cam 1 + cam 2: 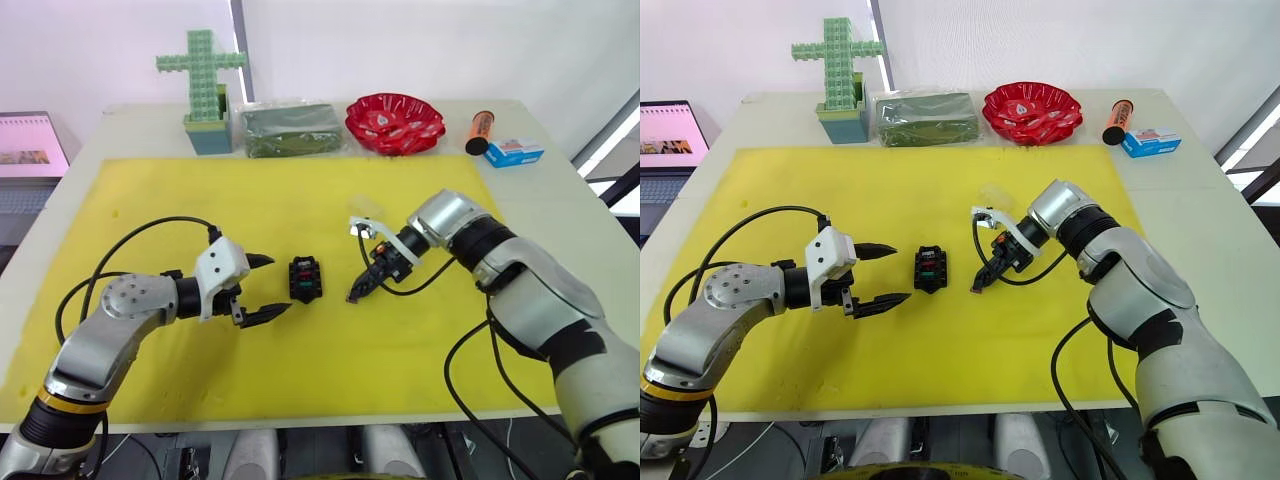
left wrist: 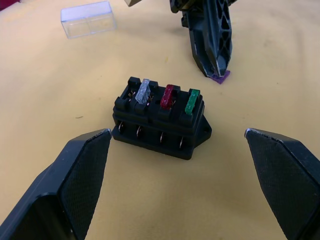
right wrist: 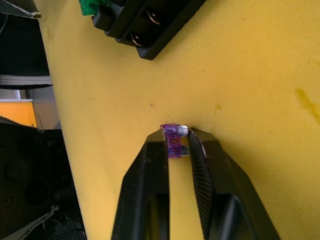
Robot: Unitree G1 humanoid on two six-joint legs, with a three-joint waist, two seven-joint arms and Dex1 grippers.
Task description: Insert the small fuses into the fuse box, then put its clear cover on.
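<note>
Nearby, right end effector [image 3: 179,142] pinching purple fuse [image 3: 173,140] beside fuse box [image 1: 305,279], left end effector [image 1: 263,288] wide, clear cover [image 2: 88,19] beyond

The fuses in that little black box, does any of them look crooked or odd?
Yes. In the fuse box, the pale grey fuse leans sideways, while the red fuse and green fuse stand straight. One slot is unfilled.
</note>
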